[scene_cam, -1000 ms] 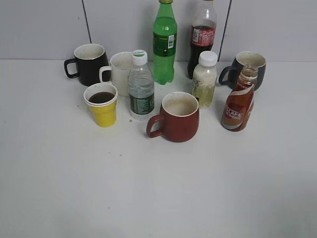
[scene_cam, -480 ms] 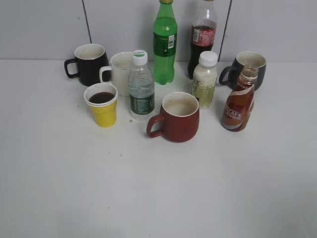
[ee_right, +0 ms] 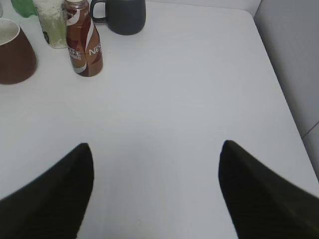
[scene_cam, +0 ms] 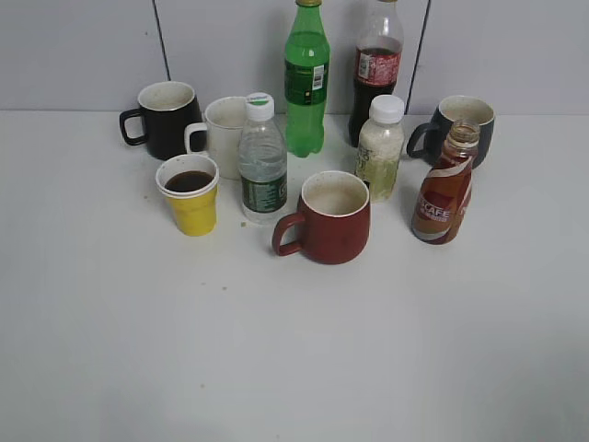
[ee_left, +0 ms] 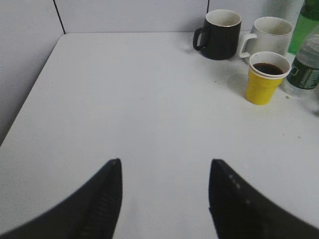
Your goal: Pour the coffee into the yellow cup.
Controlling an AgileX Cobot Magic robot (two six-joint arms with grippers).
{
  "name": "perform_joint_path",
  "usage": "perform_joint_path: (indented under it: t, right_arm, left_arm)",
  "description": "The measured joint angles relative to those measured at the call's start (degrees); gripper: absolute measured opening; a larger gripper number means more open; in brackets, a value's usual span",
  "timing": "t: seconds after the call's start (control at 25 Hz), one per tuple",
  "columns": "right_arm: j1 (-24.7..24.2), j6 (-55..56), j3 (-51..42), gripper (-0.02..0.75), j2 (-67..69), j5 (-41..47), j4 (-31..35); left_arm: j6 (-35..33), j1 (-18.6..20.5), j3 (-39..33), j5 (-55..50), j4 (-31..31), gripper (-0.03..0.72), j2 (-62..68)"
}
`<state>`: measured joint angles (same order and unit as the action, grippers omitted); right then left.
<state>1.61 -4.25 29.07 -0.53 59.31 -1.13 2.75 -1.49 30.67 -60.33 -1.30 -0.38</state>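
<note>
White tabletop fills the frames. Coffee bottle is seen uncapped, centre right of the exterior view; yellow cup stands centre left, already holding dark liquid. Left gripper and right gripper are spread, empty. The bottle is judged rigid, smooth, spill-prone; its narrowed waist would be gripped.

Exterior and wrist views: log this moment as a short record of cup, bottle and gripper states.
yellow cup: upright, dark liquid inside, left of the water bottle
coffee bottle: upright on the table, uncapped, right of the dark red mug
left gripper: open, empty, away from the cup
right gripper: open, empty, away from the bottle
pour: appears done
</note>
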Motion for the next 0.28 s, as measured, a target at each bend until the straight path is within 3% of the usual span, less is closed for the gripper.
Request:
perform_joint_path:
  t: [0.28]
  right_arm:
    - [0.00,0.00,0.00,0.587,0.00,0.00,0.00]
  left_arm:
    - [0.00,0.00,0.00,0.00,0.00,0.403,0.00]
